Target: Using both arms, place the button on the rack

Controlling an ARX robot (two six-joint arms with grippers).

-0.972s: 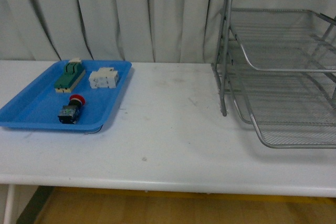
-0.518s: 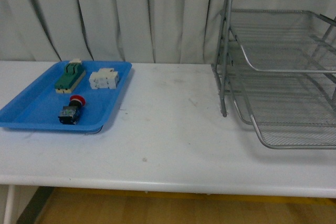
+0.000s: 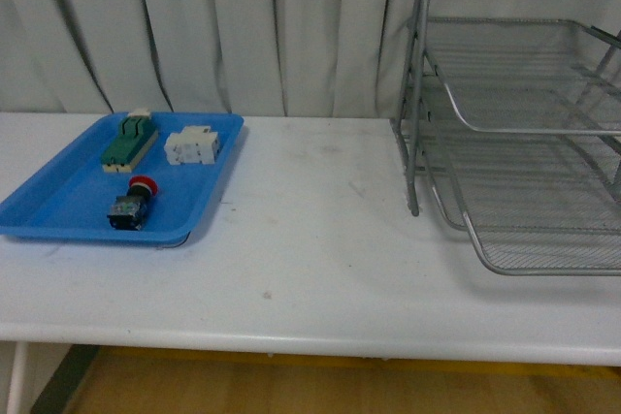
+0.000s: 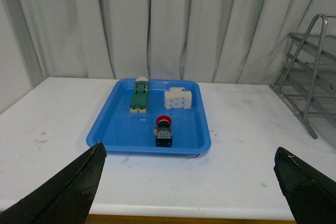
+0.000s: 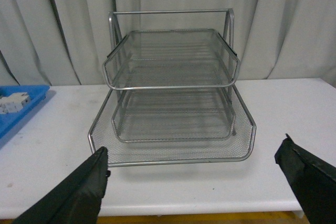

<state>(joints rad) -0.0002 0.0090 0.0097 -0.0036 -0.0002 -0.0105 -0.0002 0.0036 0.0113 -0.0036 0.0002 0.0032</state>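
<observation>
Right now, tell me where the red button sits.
In the front view the button lies on the left, inside the blue tray near its front edge, in front of the green block and white block, far from the rack.

Button (image 3: 131, 203) in tray (image 3: 58, 203) on left of table (image 3: 310, 249), rack (image 3: 543, 225) well apart on right.

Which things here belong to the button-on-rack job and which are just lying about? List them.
For the job:
button, lying in the blue tray
rack, standing on the table apart from the tray

Just lying about:
green block, in the same tray
white block, beside the green one
the blue tray itself
</observation>
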